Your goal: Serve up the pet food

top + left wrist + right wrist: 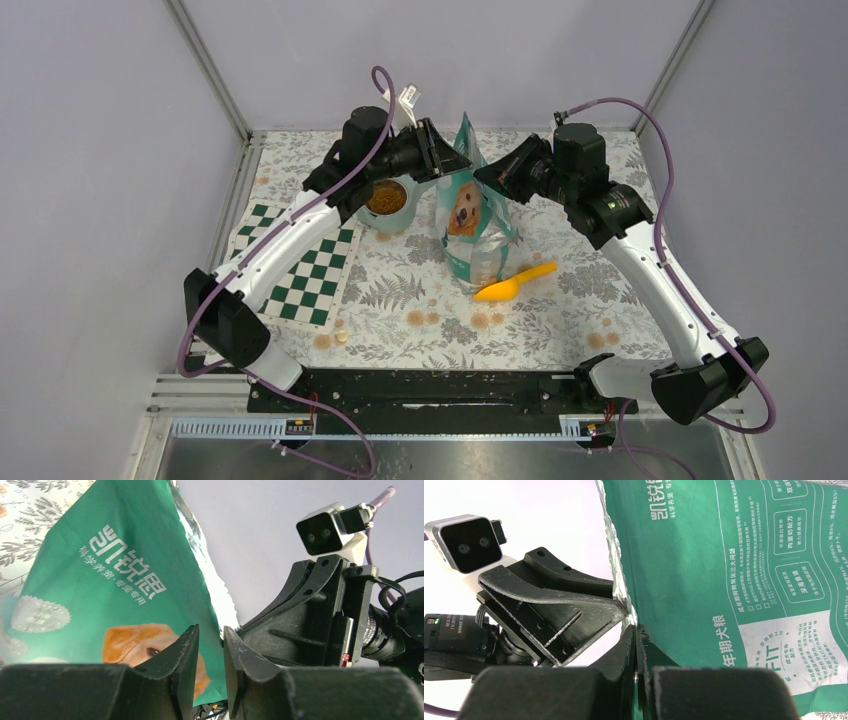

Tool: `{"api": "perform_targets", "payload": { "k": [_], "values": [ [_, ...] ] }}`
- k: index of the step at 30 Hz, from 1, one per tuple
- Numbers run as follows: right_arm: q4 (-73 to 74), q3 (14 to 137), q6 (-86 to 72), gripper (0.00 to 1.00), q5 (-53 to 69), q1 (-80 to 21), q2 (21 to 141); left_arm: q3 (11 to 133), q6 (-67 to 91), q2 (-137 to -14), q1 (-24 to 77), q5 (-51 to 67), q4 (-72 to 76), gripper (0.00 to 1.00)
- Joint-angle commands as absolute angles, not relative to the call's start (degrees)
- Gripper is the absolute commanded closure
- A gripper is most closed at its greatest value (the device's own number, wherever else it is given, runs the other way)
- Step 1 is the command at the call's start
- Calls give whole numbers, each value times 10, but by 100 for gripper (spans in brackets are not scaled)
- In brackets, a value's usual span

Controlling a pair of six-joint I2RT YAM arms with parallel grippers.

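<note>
The pouch (470,215) is stood upright at the middle of the table (420,300), which is covered by a leaf-patterned cloth. Its opened top is flanked by both arms. The right gripper (636,630) is closed tight on the foil-lined edge of the pouch's mouth, with no gap seen between its fingers. The left gripper (210,630) is placed at the opposite edge, its jaws left narrowly apart; the pouch's edge is seen in that gap, though whether the pads already touch it cannot be told from the wrist view. The pet food (386,198) is seen as brown pellets in a pale bowl (392,223) just left of the pouch, partly hidden under the left arm. An orange scoop (515,283) is laid on the cloth beside the pouch's base, and a checked mat (300,270) is spread at the left.
</note>
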State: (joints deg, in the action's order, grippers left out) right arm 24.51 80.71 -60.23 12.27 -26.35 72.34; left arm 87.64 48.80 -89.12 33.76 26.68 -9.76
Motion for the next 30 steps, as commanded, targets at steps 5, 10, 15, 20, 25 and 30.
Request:
{"api": "perform_targets", "payload": {
  "k": [5, 10, 15, 20, 25, 30],
  "values": [
    [203, 827, -582, 100, 142, -262, 710, 918, 460, -893, 337, 188, -149, 62],
    [227, 848, -545, 100, 143, -262, 720, 964, 466, -932, 337, 201, -177, 63],
    [240, 861, -522, 100, 142, -262, 722, 959, 470, -932, 338, 211, -179, 69],
    [245, 871, -502, 100, 149, -261, 732, 954, 483, -930, 338, 231, -178, 78],
    [257, 895, -456, 100, 150, -262, 743, 948, 498, -923, 338, 248, -177, 78],
    [284, 922, -389, 100, 159, -263, 756, 934, 531, -915, 339, 263, -169, 69]
  ]
}}
